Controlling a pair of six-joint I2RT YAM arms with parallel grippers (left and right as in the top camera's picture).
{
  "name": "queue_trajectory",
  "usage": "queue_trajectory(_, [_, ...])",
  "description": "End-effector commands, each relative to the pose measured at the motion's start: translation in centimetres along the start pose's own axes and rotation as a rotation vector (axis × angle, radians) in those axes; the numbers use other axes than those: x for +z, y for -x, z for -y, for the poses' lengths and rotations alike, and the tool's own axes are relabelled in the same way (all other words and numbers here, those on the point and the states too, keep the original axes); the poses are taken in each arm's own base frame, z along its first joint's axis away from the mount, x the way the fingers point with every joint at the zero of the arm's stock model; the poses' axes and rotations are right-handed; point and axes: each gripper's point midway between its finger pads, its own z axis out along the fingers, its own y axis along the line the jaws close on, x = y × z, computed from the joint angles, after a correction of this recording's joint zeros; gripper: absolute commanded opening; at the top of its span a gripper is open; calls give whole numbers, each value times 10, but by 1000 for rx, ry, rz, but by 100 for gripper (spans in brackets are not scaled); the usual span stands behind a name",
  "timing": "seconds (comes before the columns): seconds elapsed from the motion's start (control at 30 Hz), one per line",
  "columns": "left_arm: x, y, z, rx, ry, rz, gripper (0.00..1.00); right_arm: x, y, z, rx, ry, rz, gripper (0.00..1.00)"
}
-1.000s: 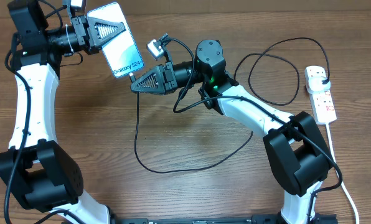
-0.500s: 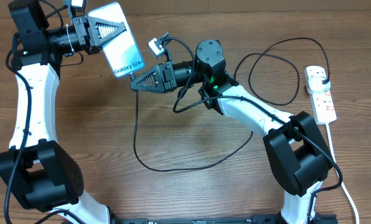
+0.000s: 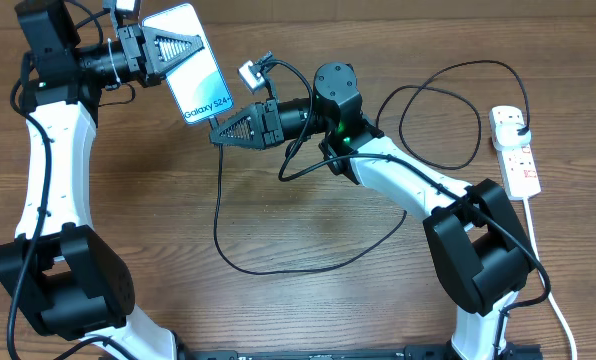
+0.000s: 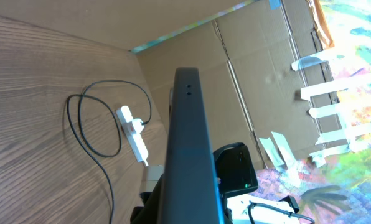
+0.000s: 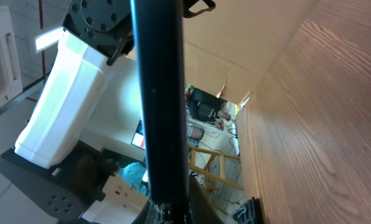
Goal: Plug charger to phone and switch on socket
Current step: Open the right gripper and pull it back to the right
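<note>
The phone [image 3: 204, 86], cyan screen up and tilted, is held above the table at the back left with my left gripper [image 3: 188, 48] shut on its upper half. My right gripper [image 3: 218, 135] is shut on the charger's connector tip, right at the phone's lower end; whether the tip is seated I cannot tell. The black charger cable [image 3: 278, 268] hangs from there and loops over the table to a white plug [image 3: 519, 123] in the white socket strip [image 3: 519, 160] at the right. In the wrist views the phone shows edge-on as a dark bar [image 4: 188, 137] [image 5: 160, 93].
The cable makes a large loop [image 3: 443, 115] between the right arm and the socket strip [image 4: 134, 135]. The strip's white cord [image 3: 534, 240] runs down the right side. A cardboard wall [image 4: 260, 68] stands behind the table.
</note>
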Motion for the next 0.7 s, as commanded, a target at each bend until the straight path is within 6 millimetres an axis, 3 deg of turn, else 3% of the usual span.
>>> queue_trajectory(0.0, [13, -17, 25, -23, -96, -100, 4, -13, 36, 3, -23, -53, 170, 40])
queue_trajectory(0.03, [13, -17, 25, -20, -96, -99, 4, -12, 35, 3, -21, -52, 164, 64])
queue_trajectory(0.07, [13, -16, 25, -18, -95, -98, 4, -12, 34, 3, -21, -51, 161, 78])
queue_trajectory(0.1, [12, -15, 25, -13, -93, -94, 4, -12, 33, 2, -21, -49, 155, 89])
queue_trajectory(0.17, [9, -12, 22, 0, -82, -79, 4, -12, 31, 2, -22, -45, 144, 99])
queue_trajectory(0.47, [-28, 4, 13, 24, -40, 11, 4, -37, 34, 3, -31, -40, 112, 100])
queue_trajectory(0.67, [-50, 10, 7, -5, -22, 57, 4, -68, 41, 40, 123, -146, 164, 100])
